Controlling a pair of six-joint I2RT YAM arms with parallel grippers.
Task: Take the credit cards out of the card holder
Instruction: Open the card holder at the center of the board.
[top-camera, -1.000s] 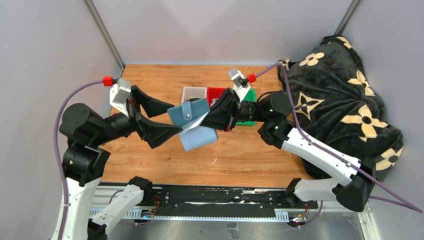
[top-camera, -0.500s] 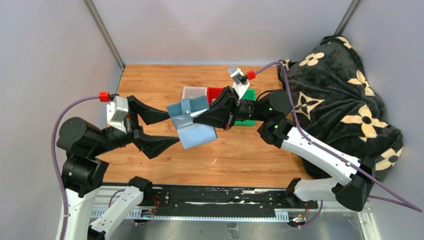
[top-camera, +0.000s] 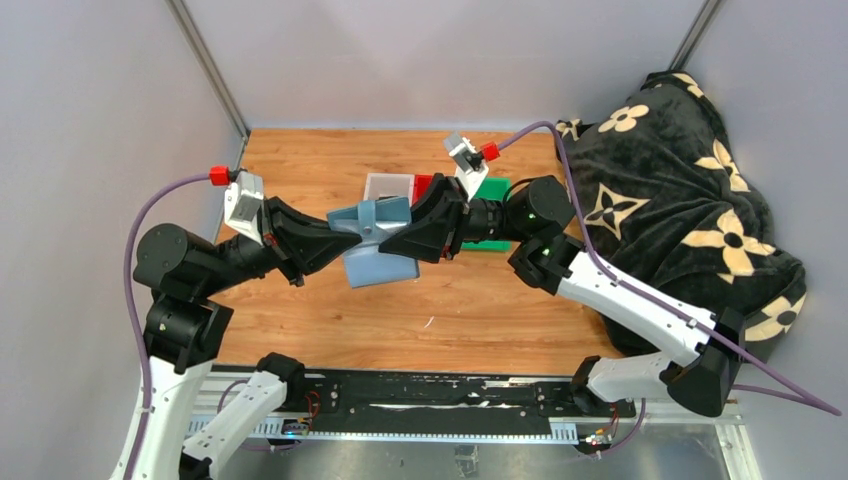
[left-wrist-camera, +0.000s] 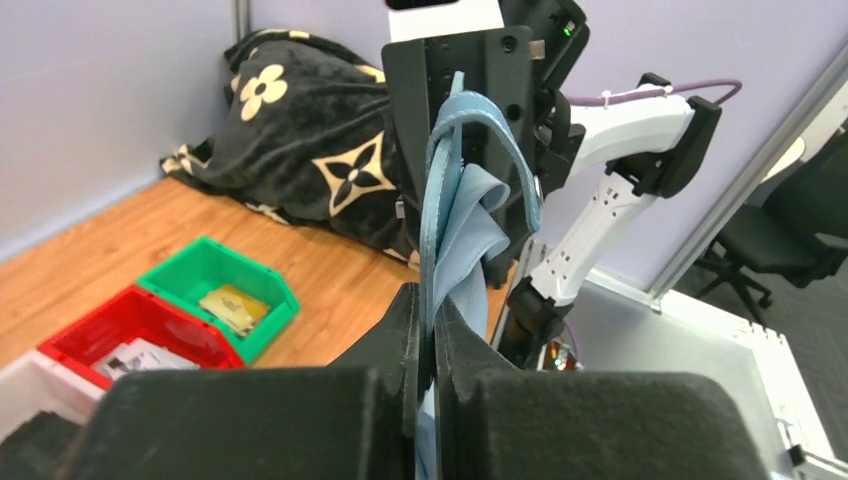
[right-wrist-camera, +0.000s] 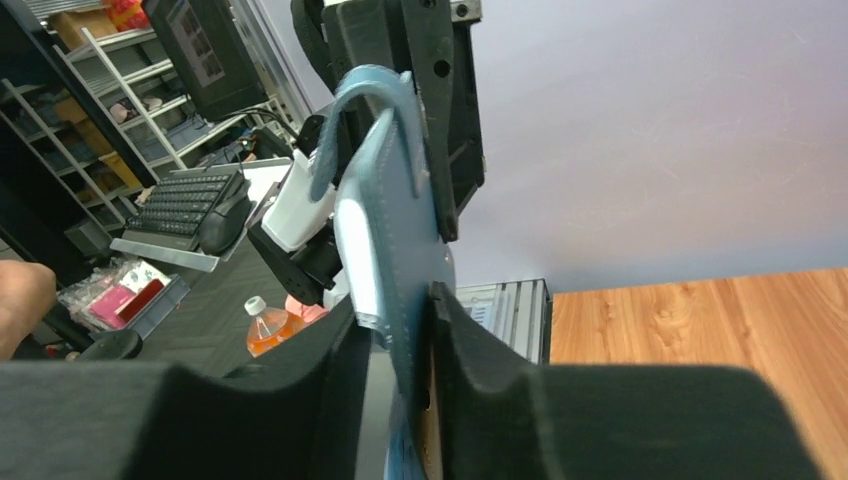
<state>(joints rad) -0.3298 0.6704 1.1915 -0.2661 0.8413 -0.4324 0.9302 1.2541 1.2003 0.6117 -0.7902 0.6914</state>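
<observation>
Above mid-worktop, card holder hangs in air between both arms, well clear of wood, one flap raised, paler flap drooping. Left end effector clamped on holder's left edge; left wrist view shows fingers pinched hard on blue material. Right end effector straddles opposite edge, jaws slightly parted; gripping or only touching, cannot tell. Cards not distinguishable. White bin, red bin, green bin behind holder. Flowered blanket heaped at right.
</observation>
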